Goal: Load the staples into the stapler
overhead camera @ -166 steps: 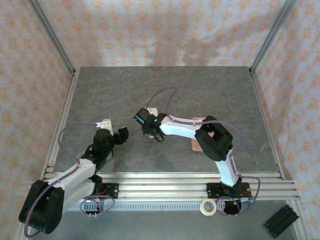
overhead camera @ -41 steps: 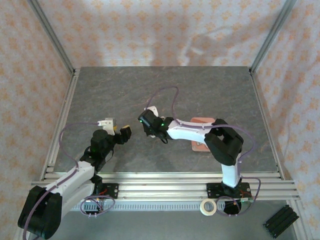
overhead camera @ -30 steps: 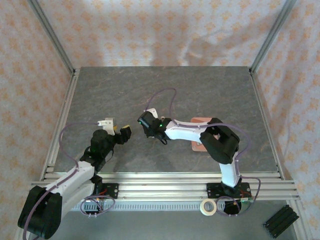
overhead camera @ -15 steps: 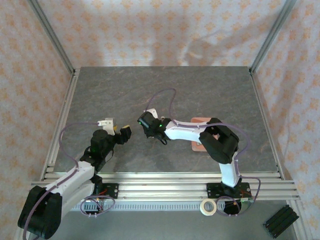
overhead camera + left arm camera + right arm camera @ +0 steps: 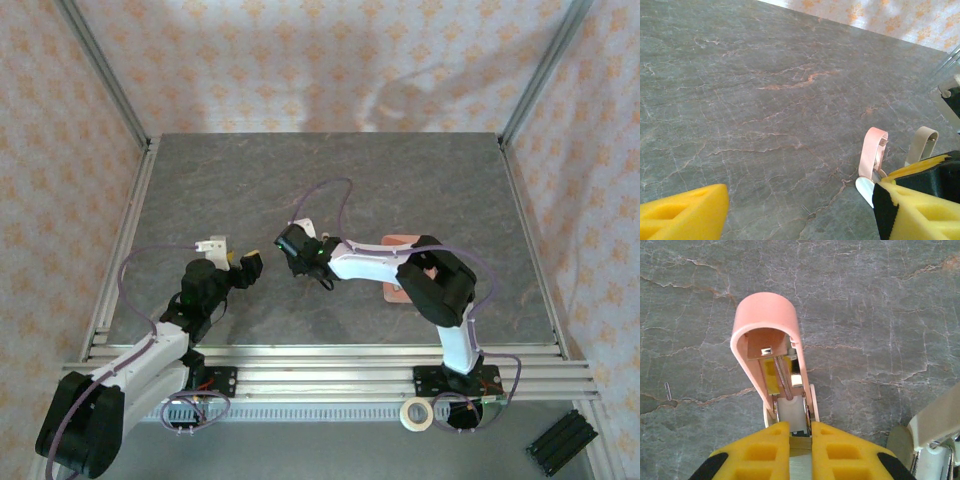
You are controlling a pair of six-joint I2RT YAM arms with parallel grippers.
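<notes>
Hardly anything has shifted in the last half second. Both arms hold the same pose, and the two grippers stay as close together as before. The right gripper [image 5: 790, 429] stays clenched on a small strip of staples over the open channel of the pink stapler [image 5: 771, 350]. The stapler's lid stands raised, with the spring and channel bared. The left gripper [image 5: 800, 217] hangs released just beside the stapler, its yellow fingers [image 5: 682, 212] wide apart over bare surface.

The table [image 5: 330, 180] is grey with a stone look and rust-coloured veins. Cloth walls [image 5: 320, 60] printed with orange flowers surround it, and aluminium rails [image 5: 330, 360] run along its near edge.

There are two arms and two staplers, one pink and one beige. One thin grey staple [image 5: 668, 391] lies flat on the table, just left of the pink stapler in the right wrist view. One flat pink piece [image 5: 393, 291] lies well right of the staplers, partly under the right arm. Far from the staplers, beyond the rails, are one tape roll [image 5: 416, 413] and one black ribbed piece [image 5: 562, 441].
</notes>
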